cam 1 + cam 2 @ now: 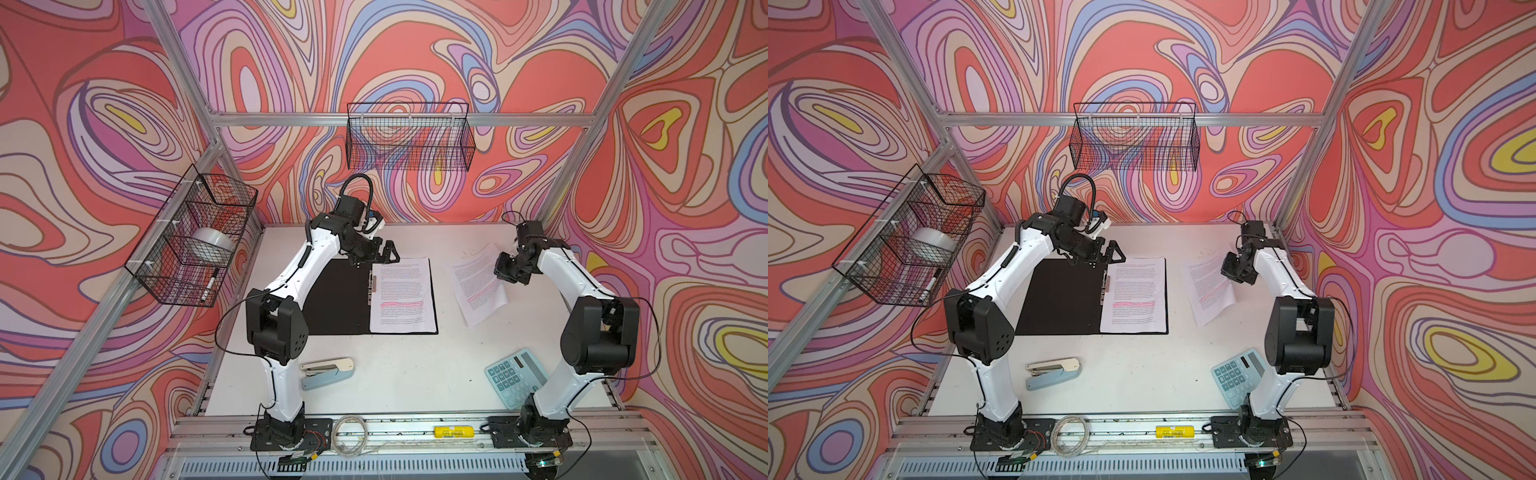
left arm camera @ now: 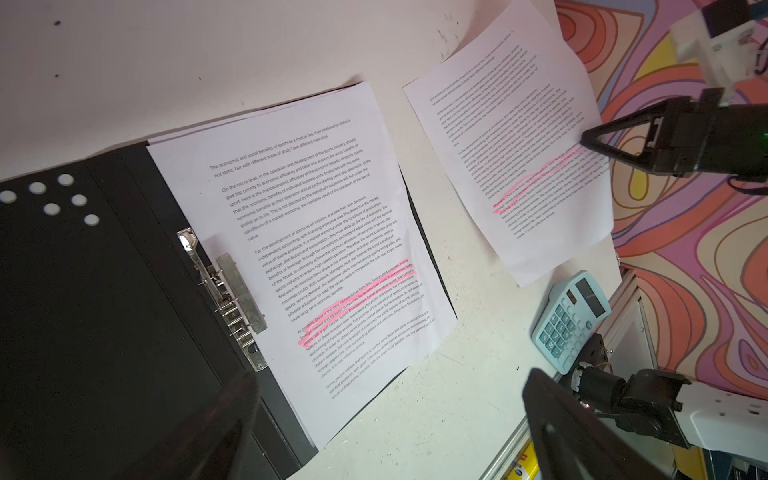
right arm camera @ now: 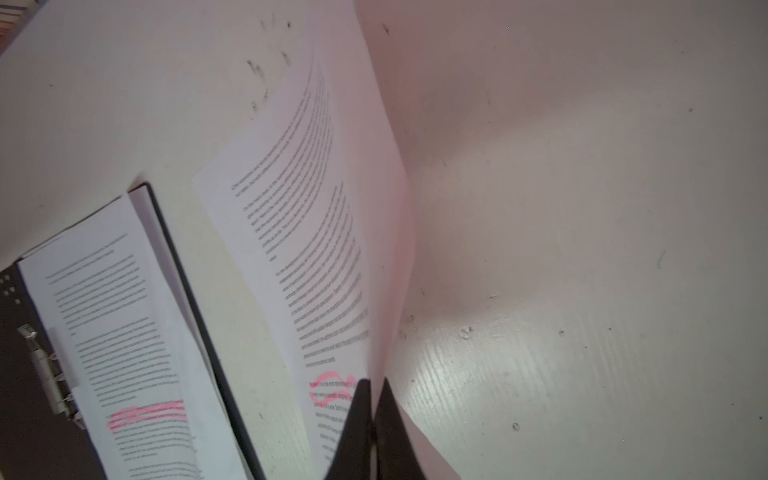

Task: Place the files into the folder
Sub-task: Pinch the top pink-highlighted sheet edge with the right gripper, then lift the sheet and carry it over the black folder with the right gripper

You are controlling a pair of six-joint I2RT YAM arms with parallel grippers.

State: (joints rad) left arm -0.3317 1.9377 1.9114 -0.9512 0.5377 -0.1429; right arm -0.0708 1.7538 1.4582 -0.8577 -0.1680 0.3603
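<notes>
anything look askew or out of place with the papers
The loose sheet right of the folder lies skewed, one edge lifted and curled where the right claw pinches it. The filed sheets lie roughly square.

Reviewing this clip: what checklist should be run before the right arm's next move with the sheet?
1. Grip: right gripper shut on the loose sheet at its edge: ok.
2. Lift: gripped edge raised off the table, sheet curled: ok.
3. Target: folder lies open, black inside up, filed sheets on its right half: ok.
4. Path: left gripper open and empty over the folder's far edge; clear of the sheet's way: cannot tell.
5. Fastening: clip raised to take the sheet: cannot tell.
</notes>
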